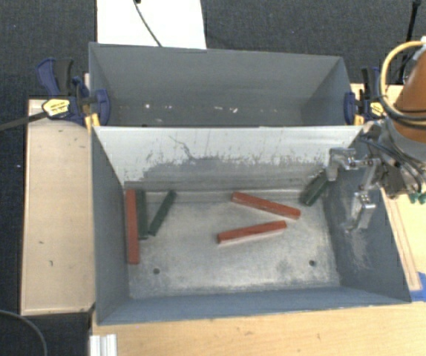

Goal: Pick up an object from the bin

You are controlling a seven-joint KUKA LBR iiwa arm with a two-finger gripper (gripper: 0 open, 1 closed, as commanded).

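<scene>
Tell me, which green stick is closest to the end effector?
The dark green stick on the right, just beside the end effector; the other green sticks lie far over on the left.

Grey metal bin (228, 269), floor scuffed.
Left: long red stick (131, 227) flat along the left wall. Just beside it, straight green stick (143, 213) and slanted green stick (162, 211).
Centre: far red stick (266, 205) and near red stick (251, 233), close but apart.
Far right corner: short green stick (315, 191), tilted.
</scene>
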